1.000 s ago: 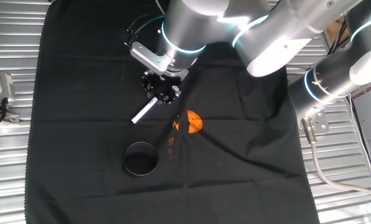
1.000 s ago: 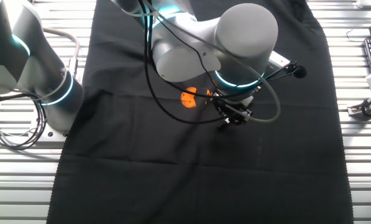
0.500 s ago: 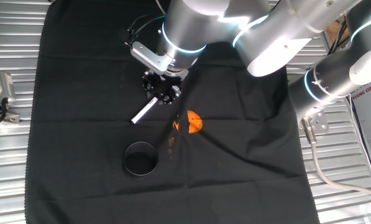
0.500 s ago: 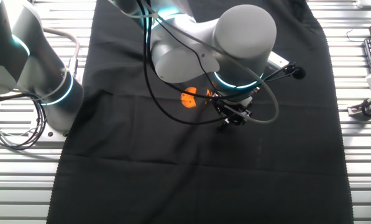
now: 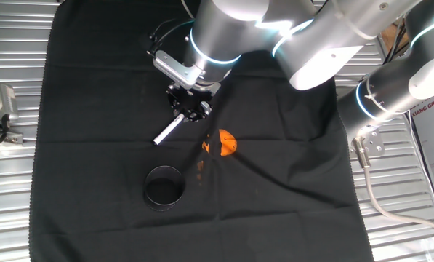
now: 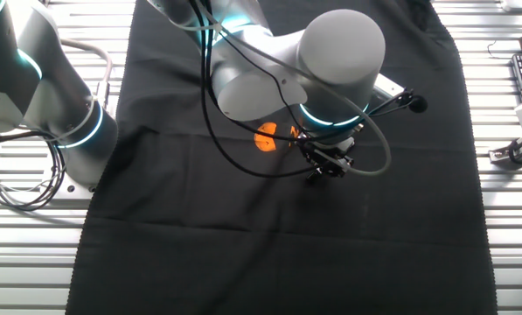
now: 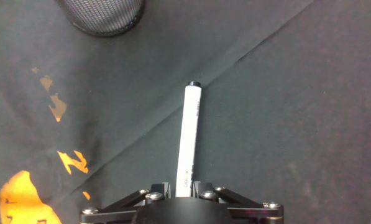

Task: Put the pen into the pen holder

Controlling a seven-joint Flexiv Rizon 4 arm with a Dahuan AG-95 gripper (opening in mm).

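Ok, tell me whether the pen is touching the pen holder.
Apart. In one fixed view the pen lies on the cloth with a clear strip of black cloth between its free end and the pen holder.

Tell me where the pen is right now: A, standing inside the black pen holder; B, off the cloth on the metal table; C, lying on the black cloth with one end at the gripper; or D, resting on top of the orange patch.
C: the pen lies flat on the black cloth, one end at the gripper, apart from the pen holder.
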